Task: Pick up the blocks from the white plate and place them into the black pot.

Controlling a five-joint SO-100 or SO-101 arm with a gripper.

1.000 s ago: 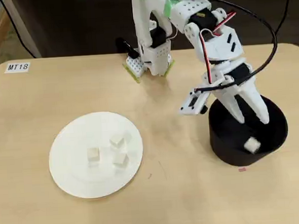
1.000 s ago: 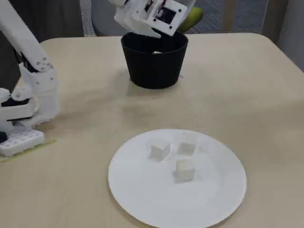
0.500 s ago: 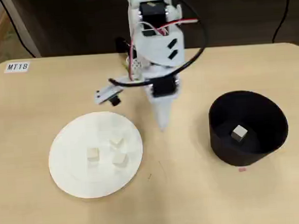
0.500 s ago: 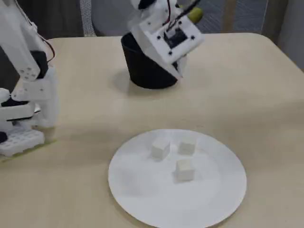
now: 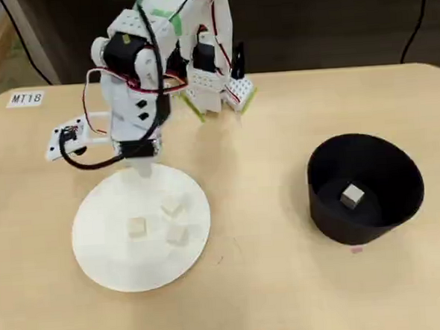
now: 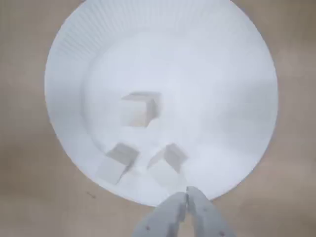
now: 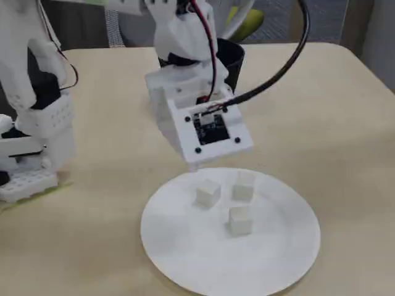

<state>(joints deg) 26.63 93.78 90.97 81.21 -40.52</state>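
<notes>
Three pale blocks lie on the white plate [image 5: 106, 254]: one on the left [image 5: 137, 228], one at the upper right [image 5: 174, 207], one at the lower right [image 5: 179, 235]. A fourth block [image 5: 352, 196] lies inside the black pot [image 5: 332, 165] on the right. My gripper [image 5: 141, 170] hovers over the plate's far edge, shut and empty. In the wrist view the gripper [image 6: 186, 197] has its fingertips pressed together at the plate's [image 6: 222, 74] near rim, close to two blocks [image 6: 168, 160] [image 6: 117, 160]; the third [image 6: 140, 109] lies further on. The fixed view shows the plate [image 7: 185, 253] and blocks [image 7: 208, 193].
The arm's base [image 5: 215, 83] stands at the table's back edge. A label reading MT18 [image 5: 26, 98] sits at the back left. In the fixed view the pot [image 7: 233, 58] stands behind the arm, and a second white arm part [image 7: 37, 123] is at the left.
</notes>
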